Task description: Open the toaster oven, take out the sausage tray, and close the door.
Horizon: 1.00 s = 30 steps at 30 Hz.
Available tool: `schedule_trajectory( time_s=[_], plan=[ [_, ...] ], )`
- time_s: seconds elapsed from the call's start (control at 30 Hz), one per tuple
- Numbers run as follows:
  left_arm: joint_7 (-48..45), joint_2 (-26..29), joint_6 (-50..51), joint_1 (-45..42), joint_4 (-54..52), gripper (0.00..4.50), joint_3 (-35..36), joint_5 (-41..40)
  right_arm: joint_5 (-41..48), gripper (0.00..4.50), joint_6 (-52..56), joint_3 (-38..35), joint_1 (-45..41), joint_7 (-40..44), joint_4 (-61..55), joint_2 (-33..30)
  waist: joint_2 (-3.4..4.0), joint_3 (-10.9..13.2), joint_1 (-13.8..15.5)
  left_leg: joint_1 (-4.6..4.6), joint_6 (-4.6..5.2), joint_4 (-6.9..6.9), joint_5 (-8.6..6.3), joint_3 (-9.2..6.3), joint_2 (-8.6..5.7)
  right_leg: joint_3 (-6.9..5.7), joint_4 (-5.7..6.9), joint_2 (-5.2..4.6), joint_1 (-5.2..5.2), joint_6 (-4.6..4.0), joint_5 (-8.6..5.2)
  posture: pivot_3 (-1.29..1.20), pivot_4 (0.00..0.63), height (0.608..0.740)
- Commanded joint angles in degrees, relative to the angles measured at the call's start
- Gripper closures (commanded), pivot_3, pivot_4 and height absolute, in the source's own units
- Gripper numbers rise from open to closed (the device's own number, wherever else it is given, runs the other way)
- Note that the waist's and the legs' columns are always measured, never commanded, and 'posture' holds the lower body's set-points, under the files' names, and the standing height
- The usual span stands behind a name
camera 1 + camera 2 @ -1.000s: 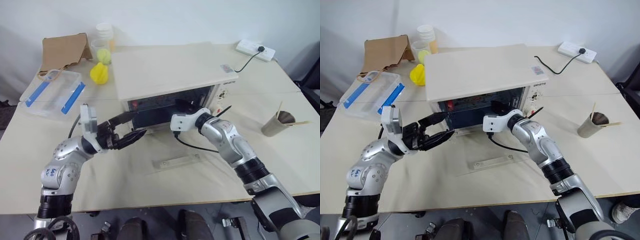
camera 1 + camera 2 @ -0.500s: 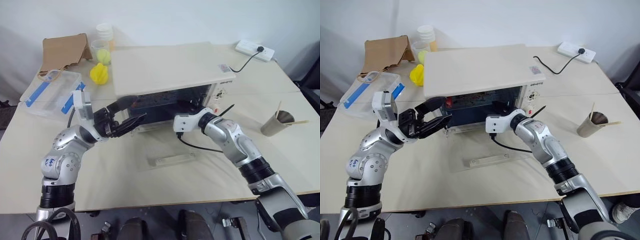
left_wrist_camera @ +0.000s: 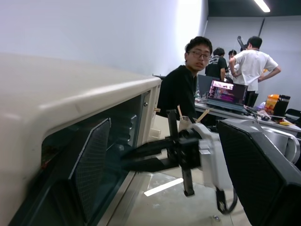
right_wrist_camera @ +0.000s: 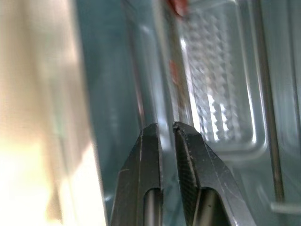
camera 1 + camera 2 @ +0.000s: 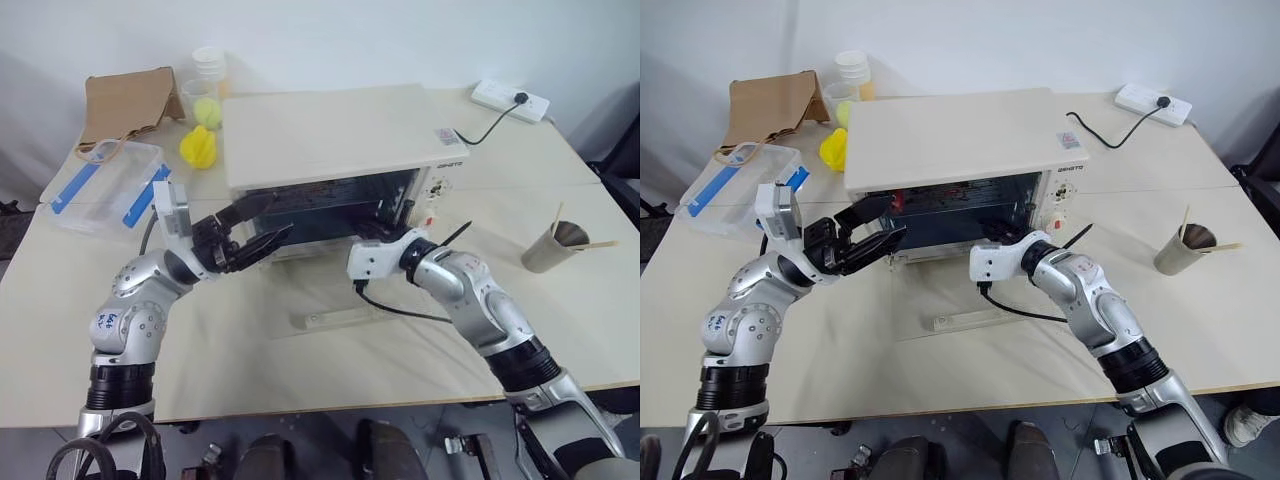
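The glass door of the cream-white toaster oven lies folded down flat on the table, its bar handle nearest the robot. Above it, the right gripper reaches into the oven's mouth on the knob side, its black fingers almost together beside the sausage tray, which sits inside the oven. The right wrist view shows what the head views hide: the tray's ribbed silver floor and a scrap of red at its far end. The left gripper hangs at the oven's other front corner, fingers spread wide and holding nothing.

From the left wrist view the room opens up beyond the oven: several people stand around a lit laptop. The head views show, further back on the table, a paper cup with wooden sticks, a clear plastic box with blue clips, a yellow object, a brown paper bag and a white power strip. A small label sits on the oven's top, and a dark mark is printed above the knobs; neither can be read.
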Motion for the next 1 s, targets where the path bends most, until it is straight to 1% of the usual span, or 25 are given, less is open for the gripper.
schedule_trajectory(
  time_s=[0.03, 0.23, 0.3, 0.5, 0.6, 0.7, 1.0],
  plan=[
    [0.12, 1.7, 0.42, 1.58, -0.82, 0.66, 2.61, -0.65, 0.46, 3.42, 1.83, -1.35, -0.36, 0.1, -1.63, 0.29, 0.0, 0.0, -0.04, 0.0, 0.0, -0.01, 0.0, 0.0, 0.0, 0.0, 0.0, 0.0, 0.0, 0.0, 0.0, 0.0, 0.15, 0.74],
    [-0.53, 2.89, 0.38, 4.22, -1.56, 0.66, 2.98, -0.15, -3.07, 1.37, 1.79, 0.8, -2.22, -1.68, 1.16, 0.59, 0.0, 0.0, -0.09, 0.0, 0.0, -0.01, 0.0, 0.0, 0.01, 0.0, 0.0, 0.01, 0.0, -0.01, 0.0, 0.0, 0.15, 0.74],
    [-0.54, 2.91, -0.1, 5.9, -1.58, 0.66, 3.17, 0.39, -4.46, 0.78, 1.88, 1.94, -4.73, -3.39, 4.88, 2.16, 0.0, 0.0, -0.13, 0.0, 0.0, -0.01, 0.0, 0.0, 0.01, 0.0, 0.0, 0.0, 0.0, -0.01, 0.0, 0.0, 0.15, 0.74],
    [-1.46, 3.85, -1.07, 10.06, -1.97, 0.66, 3.9, 1.49, -7.61, 0.78, 3.13, 4.23, -10.06, -7.45, 14.04, 5.67, 0.01, 0.0, -0.4, -0.03, -0.01, -0.08, -0.01, 0.01, 0.02, 0.0, 0.04, 0.01, -0.13, -0.01, -0.01, 0.0, 0.15, 0.74],
    [-1.57, 3.9, -1.79, 10.86, -1.82, 0.66, 4.1, 1.57, -7.68, 0.78, 2.9, 4.87, -11.08, -8.22, 16.24, 6.44, 0.01, 0.0, -0.21, -0.13, -0.02, -0.1, -0.01, 0.0, 0.02, 0.0, 0.15, 0.01, -0.28, -0.01, 0.0, 0.0, 0.15, 0.74],
    [-1.62, 3.92, -2.3, 10.95, -1.4, 0.66, 4.29, 1.69, -7.68, 1.37, 2.61, 5.18, -11.83, -8.96, 17.88, 7.03, 0.01, 0.0, -0.2, -0.37, -0.02, -0.04, -0.01, -0.04, 0.01, -0.03, 0.18, 0.01, -0.48, -0.01, 0.0, 0.0, 0.15, 0.74],
    [-2.01, 3.6, -2.78, 9.81, -0.7, 0.66, 3.9, 1.41, -7.17, 4.46, 1.34, 5.58, -12.44, -9.85, 17.6, 6.76, -0.03, -0.02, -0.7, -0.5, -0.03, -0.03, 0.0, -0.05, 0.01, -0.07, 0.21, 0.01, -0.59, -0.01, 0.0, 0.0, 0.15, 0.74]
  ],
)
